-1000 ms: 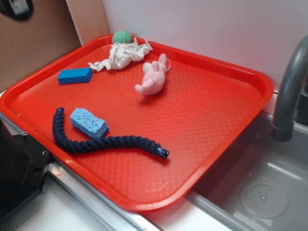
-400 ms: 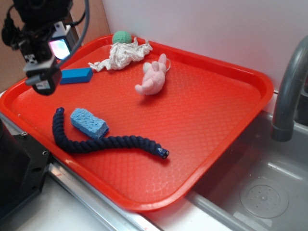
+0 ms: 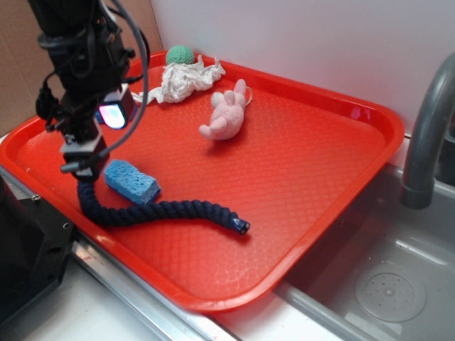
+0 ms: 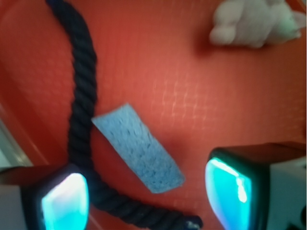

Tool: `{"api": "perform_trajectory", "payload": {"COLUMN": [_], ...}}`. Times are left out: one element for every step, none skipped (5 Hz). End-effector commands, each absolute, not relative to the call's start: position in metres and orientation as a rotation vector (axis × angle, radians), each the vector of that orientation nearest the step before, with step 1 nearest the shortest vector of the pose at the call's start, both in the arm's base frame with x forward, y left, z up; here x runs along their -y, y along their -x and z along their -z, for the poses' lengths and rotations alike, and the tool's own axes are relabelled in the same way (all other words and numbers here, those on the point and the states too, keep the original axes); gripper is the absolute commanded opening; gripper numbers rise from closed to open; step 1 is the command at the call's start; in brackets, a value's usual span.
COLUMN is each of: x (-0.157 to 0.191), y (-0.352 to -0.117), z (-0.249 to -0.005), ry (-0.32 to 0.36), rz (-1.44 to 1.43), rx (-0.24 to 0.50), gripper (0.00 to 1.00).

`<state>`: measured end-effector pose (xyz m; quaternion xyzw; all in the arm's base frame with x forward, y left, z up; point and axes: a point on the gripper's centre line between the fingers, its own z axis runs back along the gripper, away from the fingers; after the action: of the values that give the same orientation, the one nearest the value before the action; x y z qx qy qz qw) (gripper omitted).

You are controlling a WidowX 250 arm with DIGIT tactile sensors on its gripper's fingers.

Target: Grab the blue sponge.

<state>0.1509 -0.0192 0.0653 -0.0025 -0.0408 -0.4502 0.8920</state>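
Just below the gripper, jaws standing wide apart and holding nothing, light porous blue sponge lying flat, navy rope touching its side, open red tray stretching beyond.

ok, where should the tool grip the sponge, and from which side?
Across its short width, mid-length, coming straight down. The sponge lies flat on the tray as a long, narrow slab, so the long sides are closest together. One long side sits close beside the rope, so that finger needs to slip between them. The tool is open above it.
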Motion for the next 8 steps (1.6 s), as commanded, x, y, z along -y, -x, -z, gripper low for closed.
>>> {"api": "perform_trajectory", "payload": {"x": [0.017,0.023,0.024,0.023,0.014,-0.014,-0.039,-0.049], "y": [-0.151,-0.154,-0.157,-0.158,-0.162,-0.168,-0.170,-0.169], "z": [-0.030,-0.014,-0.015,-0.020,-0.040,-0.091,-0.134,-0.169], "ry": [-0.008,-0.024,-0.021,-0.017,-0.031,-0.065,-0.045,-0.037], "rz": [0.996,0.986,0.961,0.919,0.786,0.535,0.284,0.034], "rx": [0.056,0.016,0.018,0.012,-0.007,0.007,0.049,0.079], "gripper": [1.00,0.76,0.00,0.00,0.00,0.00,0.00,0.00]}}
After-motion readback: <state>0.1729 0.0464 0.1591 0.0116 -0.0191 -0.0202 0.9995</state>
